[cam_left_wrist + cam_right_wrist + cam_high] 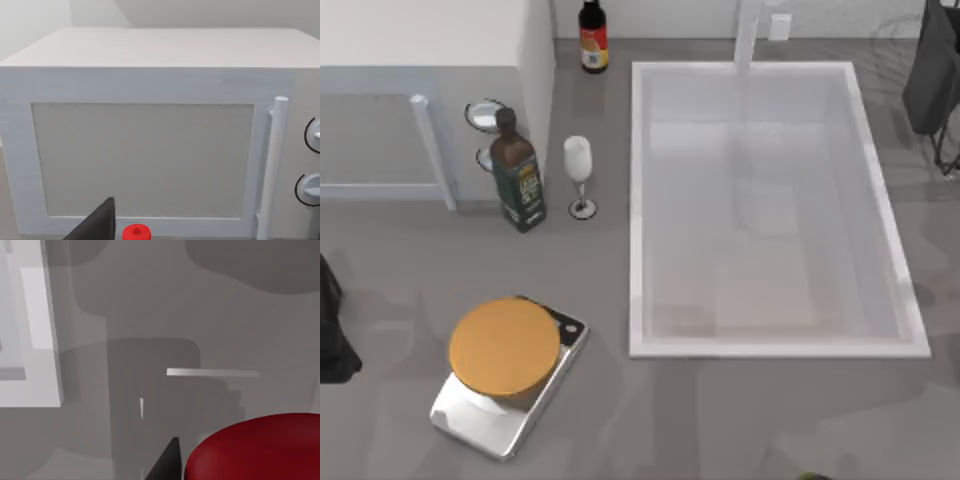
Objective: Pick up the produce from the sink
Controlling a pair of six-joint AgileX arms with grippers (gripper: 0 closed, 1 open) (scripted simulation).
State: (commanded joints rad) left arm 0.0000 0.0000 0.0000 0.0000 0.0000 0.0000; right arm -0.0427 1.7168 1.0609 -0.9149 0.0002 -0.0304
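The red pepper [255, 447] was seen in the right wrist view, very close to the camera and just beside a dark part of the right gripper [165, 465]. Behind it lay the grey counter [150, 300], and a corner of the white sink [42, 340] stood off to one side, so the pepper was over the counter and outside the sink's rim. Whether this pincer was gripping the pepper, or how wide it was, I could not tell.

From above, the right arm [932, 70] was out of view, near the sink's front right corner. The left arm [332, 335] was at the left edge. In the left wrist view the left gripper [97, 225] faced the door of the white microwave [150, 160], with a small red cap [136, 232] just beside it. I could not tell the state of this pincer either.

On the counter left of the sink stood a green bottle [517, 175] and a wine glass [579, 175], near each other. A dark bottle [592, 35] stood further back. An orange plate [505, 345] rested on a silver scale [500, 420] in front.
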